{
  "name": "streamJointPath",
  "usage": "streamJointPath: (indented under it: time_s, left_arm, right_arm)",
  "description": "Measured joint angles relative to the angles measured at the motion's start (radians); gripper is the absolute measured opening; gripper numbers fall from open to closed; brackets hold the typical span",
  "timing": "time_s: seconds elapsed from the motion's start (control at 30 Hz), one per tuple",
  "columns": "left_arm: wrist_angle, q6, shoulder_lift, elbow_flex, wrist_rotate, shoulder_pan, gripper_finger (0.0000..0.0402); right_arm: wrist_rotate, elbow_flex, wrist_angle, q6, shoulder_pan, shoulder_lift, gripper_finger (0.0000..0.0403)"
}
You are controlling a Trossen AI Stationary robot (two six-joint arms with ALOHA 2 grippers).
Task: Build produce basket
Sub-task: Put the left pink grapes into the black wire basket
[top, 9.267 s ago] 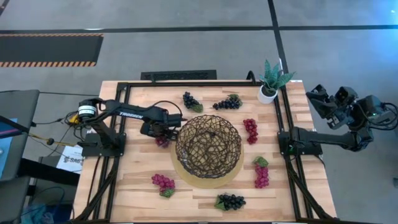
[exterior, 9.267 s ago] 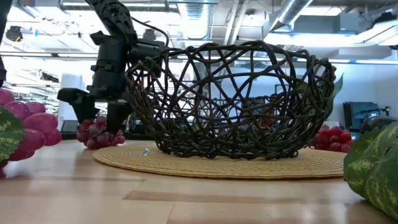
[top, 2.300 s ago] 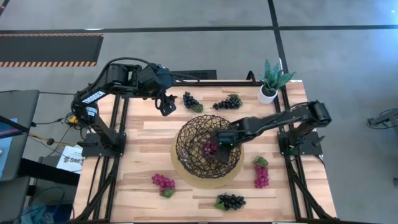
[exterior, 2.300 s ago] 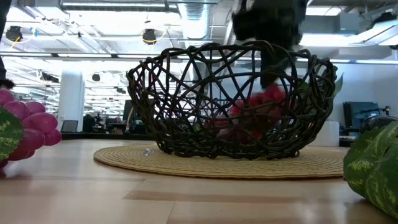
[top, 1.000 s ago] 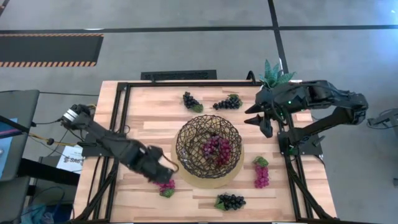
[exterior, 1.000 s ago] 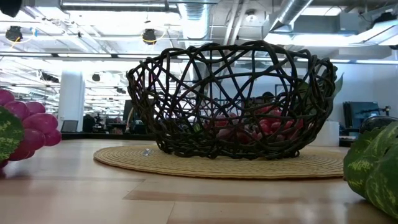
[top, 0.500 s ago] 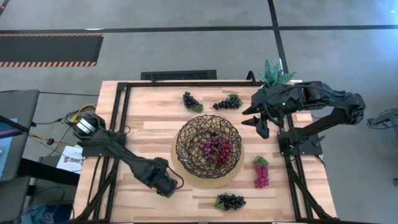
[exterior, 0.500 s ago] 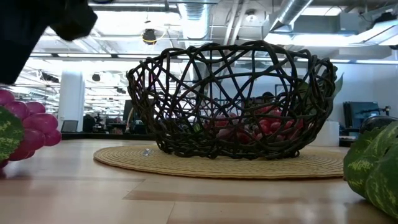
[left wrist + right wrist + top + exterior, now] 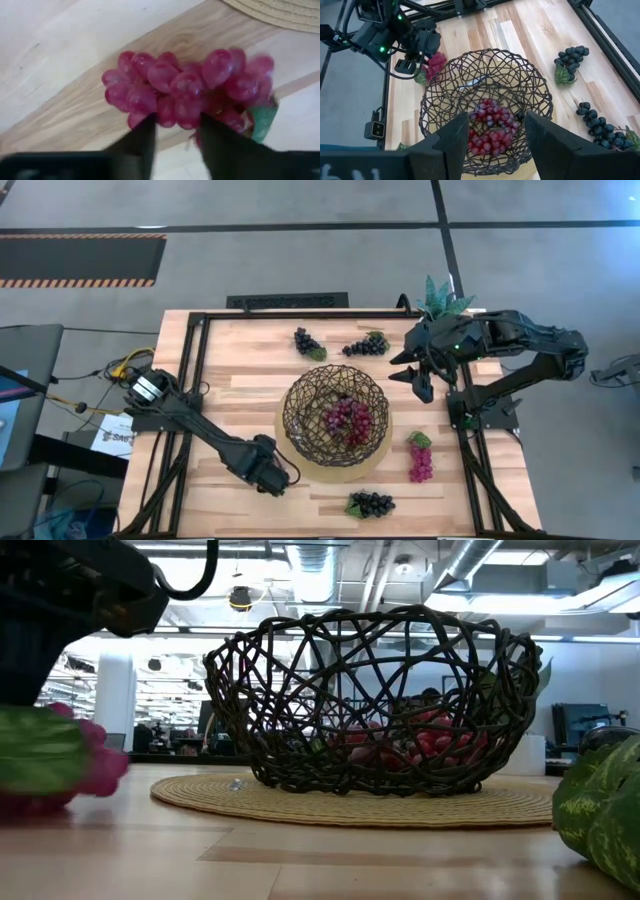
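Note:
The basket of dark woven strands stands mid-table on a tan round mat and holds red grapes. My left gripper is down at the near left of the basket, shut on a red grape bunch with a green leaf; the bunch lies on the wood. My right gripper hangs open and holds nothing, above the table to the far right of the basket. The other bunches lie on the wood: two dark ones far, a red one and a dark one near. My left gripper pinches the red bunch between its two fingers, on the grapes at one side of the cluster. The fingers come straight down from above. The rest of the bunch and its leaf stick out beyond the fingertips, over the wood.
A small potted plant stands at the far right corner, behind my right arm. Black rails frame the tabletop. Bare wood lies along the left side and the far left.
My left gripper has gone well toward the near edge and onto the red bunch, covering it in the high view. The bunch has shifted on the wood, and its leaf now faces the low camera. My right gripper has moved toward the middle of the table and down.

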Motion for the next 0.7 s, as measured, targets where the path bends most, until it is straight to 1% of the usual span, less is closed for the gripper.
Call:
streamJointPath:
  time_s: [0.03, 0.07, 0.1, 0.17, 0.3, 0.4, 0.53, 0.6, 0.67, 0.7]
  left_arm:
    - [-0.004, 0.000, 0.000, 0.000, -0.001, 0.000, 0.0041]
    - [-0.005, 0.001, 0.000, 0.000, -0.011, 0.000, 0.0023]
    - [-0.006, 0.000, 0.000, 0.000, -0.026, 0.000, 0.0016]
    - [-0.022, -0.003, 0.000, 0.008, -0.050, 0.001, 0.0013]
    - [-0.121, 0.000, 0.000, 0.055, -0.081, 0.003, 0.0003]
    - [-0.246, 0.000, -0.007, 0.117, -0.089, 0.003, 0.0002]
    - [-0.455, -0.013, -0.015, 0.243, -0.131, 0.002, 0.0000]
    - [-0.567, -0.028, -0.020, 0.329, -0.174, 0.003, 0.0000]
    - [-0.570, -0.019, -0.044, 0.393, -0.250, 0.000, 0.0000]
    - [-0.558, -0.010, -0.070, 0.408, -0.323, 0.000, 0.0000]
  right_arm:
    - [0.000, 0.000, 0.001, -0.001, 0.000, 0.000, 0.0210]
    - [0.000, 0.000, 0.001, -0.001, 0.000, 0.000, 0.0209]
    - [0.000, 0.000, 0.000, -0.001, 0.000, 0.000, 0.0208]
    - [0.000, 0.000, 0.000, -0.001, 0.000, 0.000, 0.0206]
    - [0.000, 0.000, 0.001, -0.001, 0.000, 0.000, 0.0202]
    - [0.000, 0.000, 0.007, -0.001, 0.000, 0.000, 0.0199]
    - [0.000, 0.000, 0.012, -0.001, 0.000, 0.000, 0.0196]
    - [0.000, 0.000, 0.012, -0.007, 0.000, 0.000, 0.0194]
    - [0.000, 0.000, 0.022, -0.031, 0.000, 0.000, 0.0192]
    - [0.000, 0.000, 0.033, -0.050, -0.001, 0.000, 0.0190]
